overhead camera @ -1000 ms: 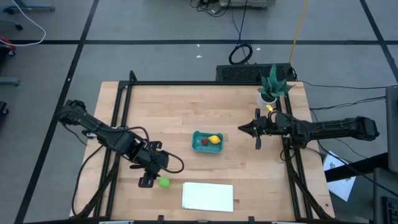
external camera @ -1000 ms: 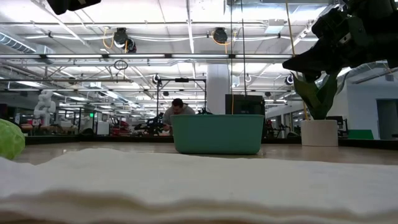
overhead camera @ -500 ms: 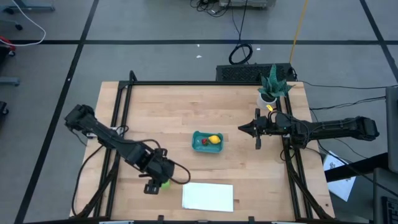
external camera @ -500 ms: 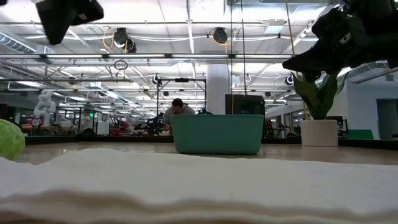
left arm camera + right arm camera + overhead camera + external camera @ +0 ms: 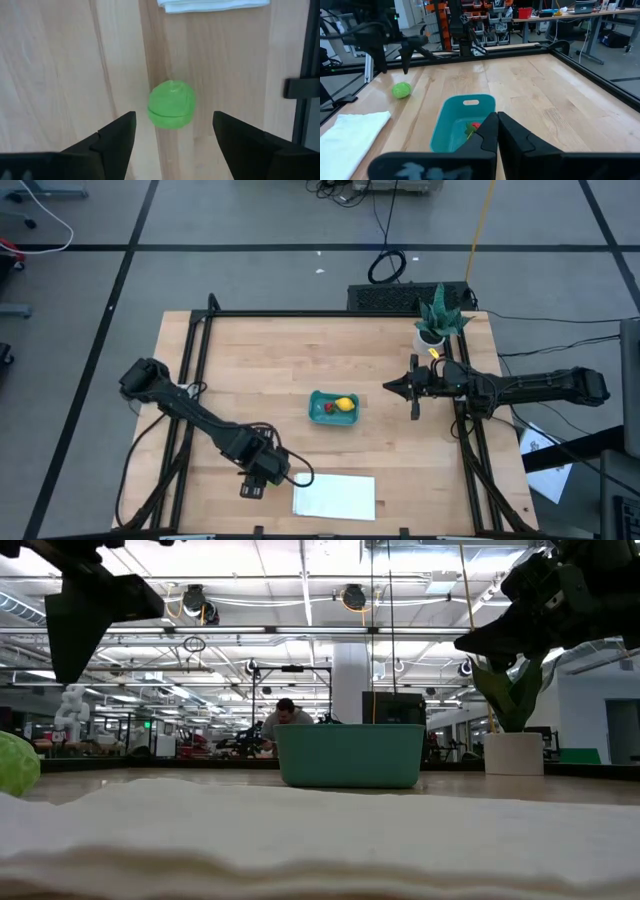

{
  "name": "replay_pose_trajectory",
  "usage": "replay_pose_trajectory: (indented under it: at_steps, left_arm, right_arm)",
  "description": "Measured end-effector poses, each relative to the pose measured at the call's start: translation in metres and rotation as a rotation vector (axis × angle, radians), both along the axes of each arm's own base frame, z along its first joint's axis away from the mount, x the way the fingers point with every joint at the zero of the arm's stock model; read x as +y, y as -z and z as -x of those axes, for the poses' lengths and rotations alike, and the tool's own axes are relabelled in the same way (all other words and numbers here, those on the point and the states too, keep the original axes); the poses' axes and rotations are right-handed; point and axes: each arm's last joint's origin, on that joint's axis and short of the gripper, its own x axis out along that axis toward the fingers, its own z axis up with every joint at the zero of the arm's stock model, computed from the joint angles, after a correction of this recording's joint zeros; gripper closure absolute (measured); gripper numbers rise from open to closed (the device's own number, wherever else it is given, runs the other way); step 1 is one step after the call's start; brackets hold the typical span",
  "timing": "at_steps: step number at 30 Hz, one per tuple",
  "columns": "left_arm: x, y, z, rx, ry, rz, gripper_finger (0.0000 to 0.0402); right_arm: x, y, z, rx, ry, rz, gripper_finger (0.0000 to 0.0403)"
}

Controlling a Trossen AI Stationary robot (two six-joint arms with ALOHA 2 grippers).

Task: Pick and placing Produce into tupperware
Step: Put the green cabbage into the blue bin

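Your left gripper [image 5: 172, 134] hangs with its fingers spread wide, and the green ball [image 5: 171, 105] sits on the wood in the middle of the left wrist frame, just ahead of the gap and centred between them. Neither finger touches it. In the high view the same gripper [image 5: 258, 479] is at the lower left of centre and hides the ball beneath it.

Expect the ball to be light, smooth and quick to roll, so a nudge from one finger could send it away. Judging by its round shape, you should close across its widest part, both fingers meeting it together; a faint seam runs around it, so grip at that line or just above.

The white cloth [image 5: 334, 496] lies just right of the gripper in the high view, near the ball but not touching; its edge shows at the top of the wrist frame. A dark frame rail [image 5: 303, 90] runs down that frame's right edge, well clear.

The tupperware [image 5: 333, 409] stands at the centre of the table, up and right of the gripper, with the yellow lemon [image 5: 344, 404] and the dark red fruit [image 5: 328, 408] already inside. Nothing lies between ball and tub.

The right gripper [image 5: 389, 388] waits at right of centre, its fingers pressed together, beside the potted plant [image 5: 440, 315].
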Motion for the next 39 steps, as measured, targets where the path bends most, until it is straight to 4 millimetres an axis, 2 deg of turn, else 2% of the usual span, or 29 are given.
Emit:
replay_pose_trajectory:
  at_steps: [5,10,16,25,39]
  left_arm:
    - [-0.006,0.01,-0.003,0.013,0.001,-0.011,0.013]
    - [-0.009,0.01,-0.004,-0.009,-0.039,-0.005,0.0127]
    - [-0.012,0.012,0.0,-0.006,-0.084,-0.028,0.0095]
    - [-0.004,0.036,0.013,0.079,-0.175,-0.075,0.0048]
    - [-0.01,0.04,0.01,0.027,-0.147,-0.012,0.0046]
  right_arm:
    - [0.0,0.0,0.0,-0.001,0.0,0.0,0.0403]
    - [0.0,0.0,0.0,-0.002,0.0,0.0,0.0403]
    - [0.0,0.0,0.0,-0.001,0.0,0.0,0.0403]
    - [0.0,0.0,0.0,-0.005,0.0,0.0,0.0403]
    - [0.0,0.0,0.0,-0.005,0.0,0.0,0.0403]
